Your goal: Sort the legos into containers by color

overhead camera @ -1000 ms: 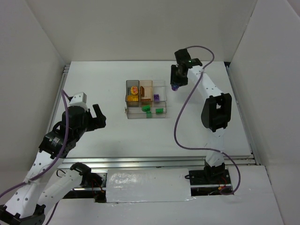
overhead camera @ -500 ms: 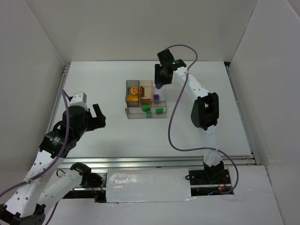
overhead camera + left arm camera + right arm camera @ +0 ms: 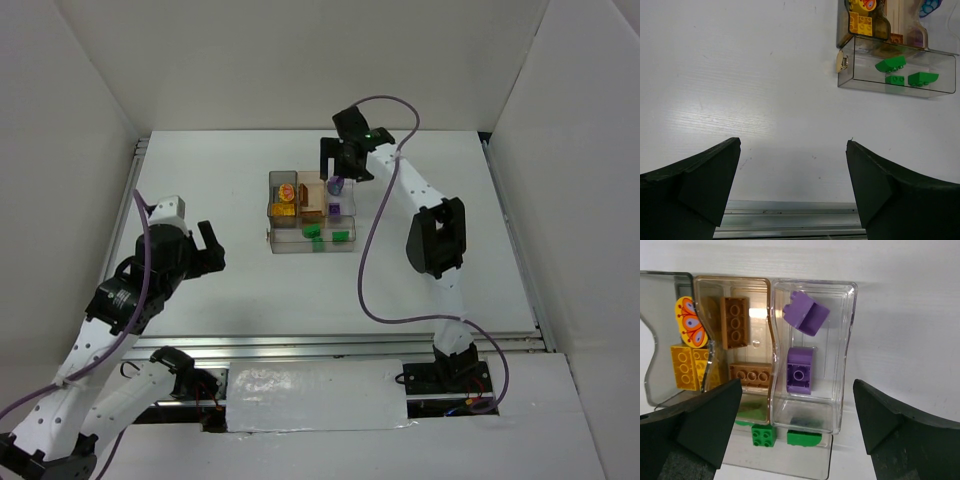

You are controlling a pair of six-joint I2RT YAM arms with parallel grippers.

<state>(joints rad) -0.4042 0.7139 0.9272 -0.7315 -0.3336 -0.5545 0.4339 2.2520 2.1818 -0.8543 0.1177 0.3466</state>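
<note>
The containers are one clear divided tray point(image 3: 272, 238). In the right wrist view its clear compartment point(image 3: 852, 340) holds two purple legos, one tilted point(image 3: 805, 313) and one flat point(image 3: 800, 370). The tan compartment holds two brown bricks point(image 3: 735, 322), and the grey one holds yellow bricks point(image 3: 686, 367) and a butterfly piece point(image 3: 690, 321). Green bricks point(image 3: 763, 435) lie in the long compartment. My right gripper point(image 3: 340, 165) hangs open above the tray point(image 3: 797, 385), holding nothing. My left gripper point(image 3: 205, 250) stands open over bare table point(image 3: 793, 144), left of the tray point(image 3: 847, 70) with its green bricks point(image 3: 895, 79).
White walls close in the table on the left, right and back. A metal rail point(image 3: 790, 220) runs along the near edge under the left gripper. The right arm's purple cable point(image 3: 370, 270) loops over the table right of the tray.
The right arm swung left from beside the tray to above it, then its jaws opened and let the purple brick go into the clear compartment. The left arm stayed put.
</note>
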